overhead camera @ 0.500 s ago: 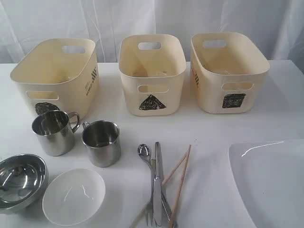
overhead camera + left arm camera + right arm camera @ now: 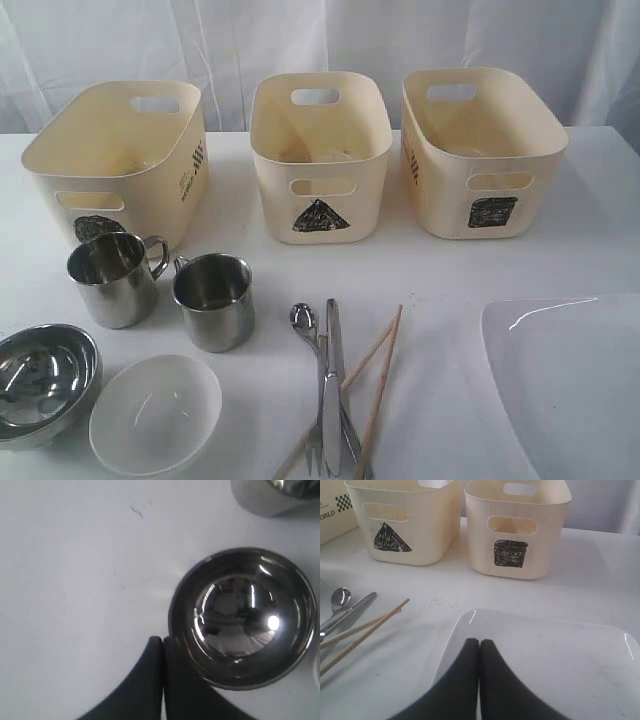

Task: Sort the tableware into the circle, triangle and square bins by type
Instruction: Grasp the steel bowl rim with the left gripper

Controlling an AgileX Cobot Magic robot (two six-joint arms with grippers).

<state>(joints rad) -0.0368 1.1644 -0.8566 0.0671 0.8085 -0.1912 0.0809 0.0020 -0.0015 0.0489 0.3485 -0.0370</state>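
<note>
While nothing is binned, both claws sit closed, empty.
I see left claw by steel bowl, right claw over plate; I'd open left first.

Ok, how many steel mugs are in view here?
2. The left mug stands upright just in front of the circle bin; the right mug stands beside it, nearer the camera. Bin floors are partly hidden, so another could be inside.
</note>
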